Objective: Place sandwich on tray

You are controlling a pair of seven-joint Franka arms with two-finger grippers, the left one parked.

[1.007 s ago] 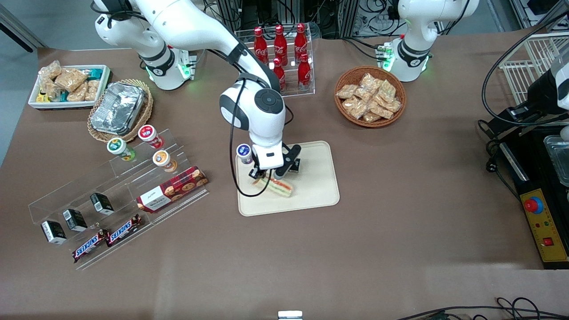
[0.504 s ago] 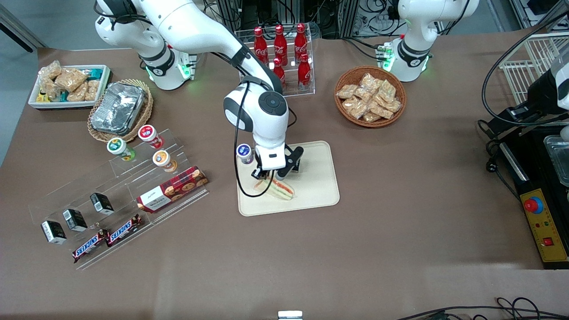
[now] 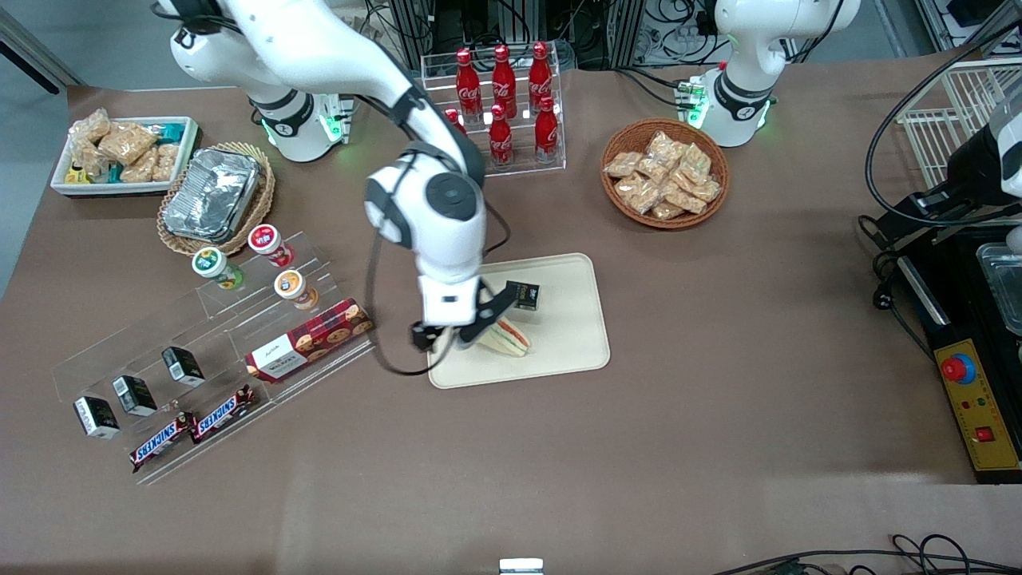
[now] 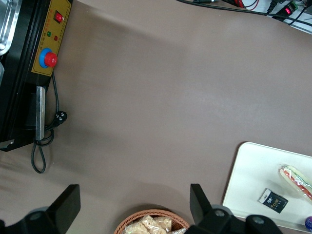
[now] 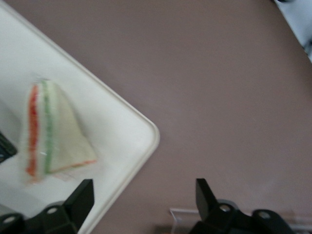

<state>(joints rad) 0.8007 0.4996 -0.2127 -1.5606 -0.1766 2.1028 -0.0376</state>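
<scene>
The sandwich [image 3: 506,338], a white bread wedge with red and green layers, lies on the cream tray [image 3: 571,335], near the tray edge closest to the front camera. It also shows in the right wrist view [image 5: 51,131], lying near the tray's rounded corner [image 5: 146,139], and in the left wrist view [image 4: 295,176]. My right gripper [image 3: 453,327] is open and empty. It hovers above the tray's edge toward the working arm's end, beside the sandwich and apart from it. In the right wrist view the gripper [image 5: 144,197] spans the tray rim and bare table.
A small black box [image 3: 524,295] lies on the tray, farther from the camera than the sandwich. A clear acrylic shelf with a biscuit box [image 3: 310,339] and cups [image 3: 291,286] stands close beside the gripper. A cola bottle rack [image 3: 503,104] and a snack basket [image 3: 664,172] stand farther back.
The gripper has let go of the sandwich, risen and swung off toward the working arm's end. The sandwich stays on the tray. The arm now hides the blue-lidded cup.
</scene>
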